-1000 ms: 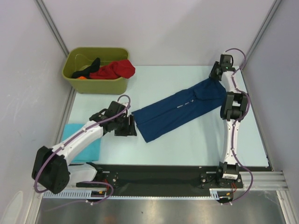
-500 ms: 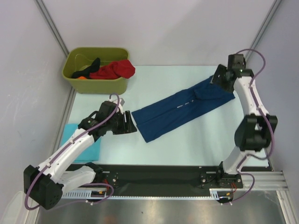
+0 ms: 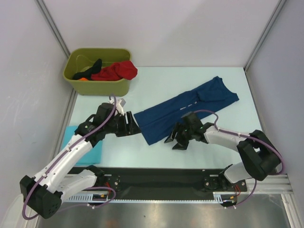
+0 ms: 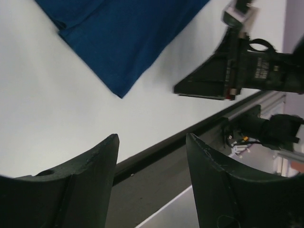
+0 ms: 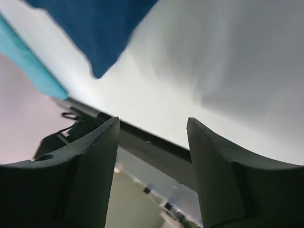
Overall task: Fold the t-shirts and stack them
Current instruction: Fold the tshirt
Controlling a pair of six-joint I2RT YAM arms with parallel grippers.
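A navy blue t-shirt (image 3: pixel 185 110) lies folded into a long strip, slanting across the table from lower left to upper right. My left gripper (image 3: pixel 135 127) hovers open at the strip's lower-left end, holding nothing. My right gripper (image 3: pixel 172 144) stands open just below the strip's near edge, also holding nothing. In the left wrist view the navy corner (image 4: pixel 123 42) lies ahead of the open left gripper (image 4: pixel 152 142), with the right gripper (image 4: pixel 213 80) beyond. The right wrist view shows the navy corner (image 5: pixel 99 28) and a turquoise t-shirt (image 5: pixel 28 61). That turquoise tee (image 3: pixel 95 153) lies folded at the left, partly under my left arm.
An olive-green bin (image 3: pixel 76 83) stands at the back left with a red t-shirt (image 3: pixel 116 72) and a black one (image 3: pixel 95 65) heaped in it. White walls close in both sides. A black rail (image 3: pixel 156 178) runs along the near edge.
My right arm has left the navy shirt's far right end and swung down to its near lower edge, jaws now open. My left arm shifted slightly toward the shirt's left end.
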